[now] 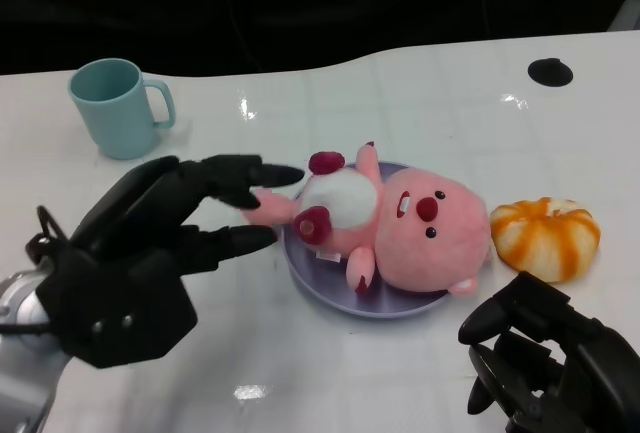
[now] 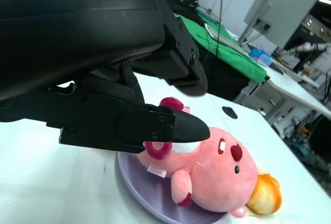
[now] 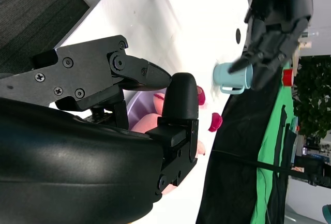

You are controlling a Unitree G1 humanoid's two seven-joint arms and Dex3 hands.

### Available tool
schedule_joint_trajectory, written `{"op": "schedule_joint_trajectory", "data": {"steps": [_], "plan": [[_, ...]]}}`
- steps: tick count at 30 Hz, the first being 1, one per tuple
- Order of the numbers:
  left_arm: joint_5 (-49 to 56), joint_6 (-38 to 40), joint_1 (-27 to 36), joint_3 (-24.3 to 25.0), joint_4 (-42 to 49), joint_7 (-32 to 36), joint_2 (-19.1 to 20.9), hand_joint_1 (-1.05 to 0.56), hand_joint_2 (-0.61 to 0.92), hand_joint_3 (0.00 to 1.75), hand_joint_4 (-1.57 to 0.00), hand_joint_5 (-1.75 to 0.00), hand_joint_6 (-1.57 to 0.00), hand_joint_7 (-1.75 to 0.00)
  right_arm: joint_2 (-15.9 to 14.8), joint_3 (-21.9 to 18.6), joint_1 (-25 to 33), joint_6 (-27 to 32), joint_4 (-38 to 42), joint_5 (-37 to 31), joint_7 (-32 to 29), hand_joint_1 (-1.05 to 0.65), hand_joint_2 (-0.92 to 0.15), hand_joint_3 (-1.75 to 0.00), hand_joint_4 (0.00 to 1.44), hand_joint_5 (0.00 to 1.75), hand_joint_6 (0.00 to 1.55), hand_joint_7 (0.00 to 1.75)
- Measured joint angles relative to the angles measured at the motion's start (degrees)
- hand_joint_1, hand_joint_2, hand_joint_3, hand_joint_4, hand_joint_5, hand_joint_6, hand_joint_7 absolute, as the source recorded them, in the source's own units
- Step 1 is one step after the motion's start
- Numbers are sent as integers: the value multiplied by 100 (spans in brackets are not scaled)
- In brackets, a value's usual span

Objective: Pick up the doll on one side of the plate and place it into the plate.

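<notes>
Pink plush fills the middle of my head view: the doll (image 1: 400, 218) lies on its back in the lavender plate (image 1: 330, 288), head toward my right and spilling over the rim, white belly and dark red paws toward my left. Only the plate's near and left edge shows; the doll covers the rest.

My left hand (image 1: 165, 243) sits just left of the plate with its fingers (image 1: 250, 178) spread and reaching toward the doll's feet. It holds nothing. The upper fingertips come right up to the doll's white belly, but I cannot tell from here whether they touch it. The left wrist view does not settle it: the hand's own black shell blocks most of the picture, and one finger crosses in front of the doll's paw.

My right hand (image 1: 550, 358) is cut off by the lower right corner of the head view. Its fingers curl inward with nothing in them, held well above the table (image 1: 300, 373), apart from the plate. In the right wrist view the shell and fingers hide much of the doll and plate; parts of both peek past them.

An orange and white striped pumpkin toy (image 1: 545, 236) lies just beside the doll's head, to its right. A teal mug (image 1: 115, 106) stands well apart at the far left, and a small black disc (image 1: 550, 71) sits at the far right of the white table.
</notes>
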Motion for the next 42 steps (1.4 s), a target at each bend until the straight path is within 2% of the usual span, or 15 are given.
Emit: {"op": "schedule_joint_trajectory", "data": {"steps": [3, 5, 7, 10, 17, 22, 27, 33, 37, 42], "plan": [[-543, 12, 243, 194, -122, -155, -6, -14, 55, 86, -65, -122, -79, -67, 4, 6, -10, 8, -3, -1, -14, -32, -92, -56, 54, 171, 44, 162], [-918, 116, 371, 284, -199, -327, -23, -14, 49, 99, -67, -127, -75, -85, 18, 16, -10, 31, -5, -1, -33, -32, -92, -55, 54, 171, 44, 163], [-1201, 290, 492, 352, -271, -479, -48, -12, 48, 103, -72, -130, -76, -97, 26, 27, -11, 33, -6, -19, -45, -33, -92, -55, 54, 170, 44, 162], [-1629, 662, 738, 444, -474, -685, -73, -8, 47, 111, -77, -134, -77, -109, 25, 28, -11, 34, -9, -38, -51, -33, -92, -55, 54, 169, 45, 161], [-2230, 1724, 1395, 595, -1157, -789, -211, -9, 57, 108, -76, -149, -75, -119, 28, 23, -9, 16, -2, -49, -50, -32, -92, -55, 55, 170, 45, 160], [-2383, 2564, 1841, 656, -1817, -653, -360, -12, 62, 97, -67, -168, -69, -132, 55, 5, 2, -40, 12, -31, -58, -32, -92, -55, 55, 170, 45, 161], [-2376, 3188, 2066, 698, -2336, -435, -433, -11, 63, 96, -66, -170, -67, -134, 78, -47, 49, -41, 12, 36, -63, -32, -92, -56, 54, 170, 43, 161], [-2643, 3798, 2163, 822, -2510, -380, -643, -10, 63, 99, -66, -170, -68, -136, 78, -112, 85, -58, 12, 117, -54, -32, -92, -57, 52, 172, 41, 162], [-2733, 3981, 2222, 851, -2498, -381, -683, -8, 63, 102, -66, -173, -66, -140, 84, -117, 117, -222, 57, 113, -62, -32, -92, -56, 52, 172, 41, 163], [-2754, 3795, 2219, 841, -2206, -552, -680, -11, 58, 107, -61, -175, -62, -145, 115, -123, 207, -491, 109, 98, -117, -32, -92, -57, 52, 173, 41, 161]]}}
